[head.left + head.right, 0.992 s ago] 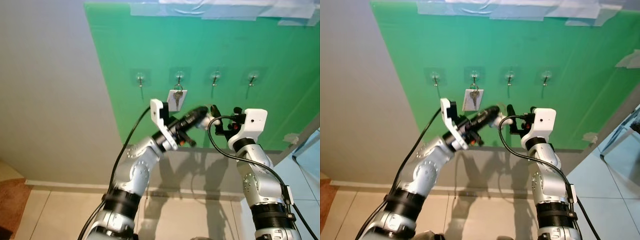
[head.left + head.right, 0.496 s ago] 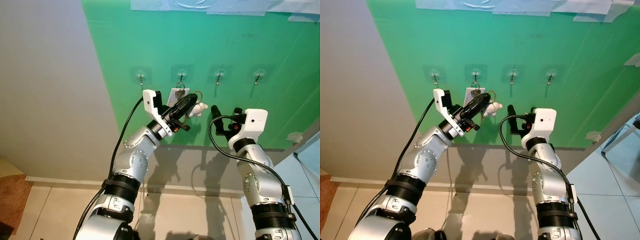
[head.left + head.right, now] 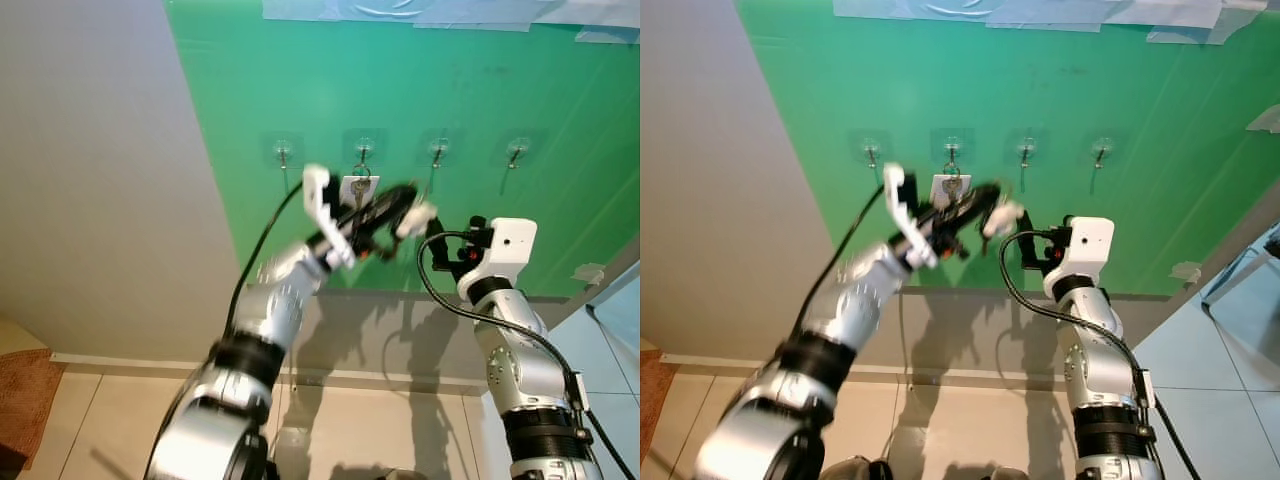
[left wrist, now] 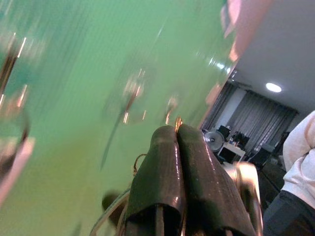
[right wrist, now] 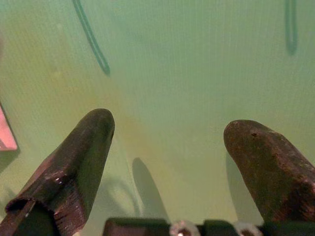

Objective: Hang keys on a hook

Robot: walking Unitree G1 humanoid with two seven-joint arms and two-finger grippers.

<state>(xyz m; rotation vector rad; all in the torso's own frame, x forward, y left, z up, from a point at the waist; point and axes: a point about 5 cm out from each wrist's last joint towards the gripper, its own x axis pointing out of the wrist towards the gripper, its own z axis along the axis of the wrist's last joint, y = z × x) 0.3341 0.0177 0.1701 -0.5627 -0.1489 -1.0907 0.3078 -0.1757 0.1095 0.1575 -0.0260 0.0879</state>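
Observation:
Four clear hooks sit in a row on the green board (image 3: pixel 500 80). A key with a white tag (image 3: pixel 358 190) hangs from the second hook (image 3: pixel 362 150). My left gripper (image 3: pixel 405 193) is raised and motion-blurred just below, between the second hook and the third hook (image 3: pixel 437 152). It is shut on a keyring with a white charm (image 3: pixel 420 214); in the left wrist view a gold ring edge (image 4: pixel 177 121) shows between the closed fingers. My right gripper (image 5: pixel 170 125) stands open and empty close to the board, just right of the charm.
Grey wall (image 3: pixel 100 200) lies left of the board, with a tiled floor (image 3: pixel 380 430) below. A brown rug (image 3: pixel 20 420) is at the lower left. A blue object (image 3: pixel 620 310) is at the right edge. A person's white sleeve (image 4: pixel 300 152) shows in the left wrist view.
My left arm has swung right with the keyring, from in front of the tagged key toward the third hook. The right arm has not moved.

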